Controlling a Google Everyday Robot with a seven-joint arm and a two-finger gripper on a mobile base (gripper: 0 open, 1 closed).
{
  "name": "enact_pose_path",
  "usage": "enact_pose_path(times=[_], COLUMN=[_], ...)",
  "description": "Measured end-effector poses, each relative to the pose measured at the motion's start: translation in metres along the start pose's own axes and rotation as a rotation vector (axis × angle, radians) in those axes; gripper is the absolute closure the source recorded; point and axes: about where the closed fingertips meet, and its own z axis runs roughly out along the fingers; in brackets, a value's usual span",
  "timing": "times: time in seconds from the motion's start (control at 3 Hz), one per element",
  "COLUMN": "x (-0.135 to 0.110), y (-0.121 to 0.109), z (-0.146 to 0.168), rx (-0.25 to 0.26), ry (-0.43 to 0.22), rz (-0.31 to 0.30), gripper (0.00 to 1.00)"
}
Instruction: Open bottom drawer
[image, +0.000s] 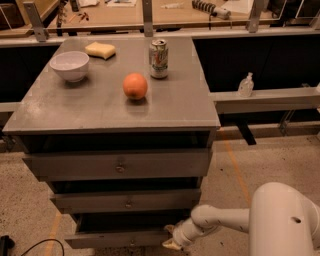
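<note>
The grey cabinet (115, 107) has three drawer fronts. The bottom drawer (117, 240) is the slimmest one, at the bottom edge of the camera view, pulled out a little so a dark gap shows above its front. Its small knob (132, 244) is barely visible. My gripper (171, 240) sits at the right end of the bottom drawer's front, touching it, at the end of my white arm (225, 220) that reaches in from the right.
On the cabinet top stand a white bowl (70, 65), a yellow sponge (100, 50), a soda can (158, 58) and an orange (135, 86). The middle drawer (127, 201) and top drawer (120, 165) are above. A bottle (245, 85) stands on a rail at right.
</note>
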Motion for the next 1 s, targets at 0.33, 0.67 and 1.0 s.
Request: enact_pose_path(times=[0.33, 0.67, 1.0], x=[-0.0005, -0.0013, -0.0013], y=[0.0046, 0.0137, 0.0133], z=[0.0013, 0.0034, 0.0033], rx=[-0.007, -0.019, -0.019], ry=[-0.002, -0.003, -0.003], rz=[0.006, 0.018, 0.018], gripper=[1.00, 1.00, 1.00])
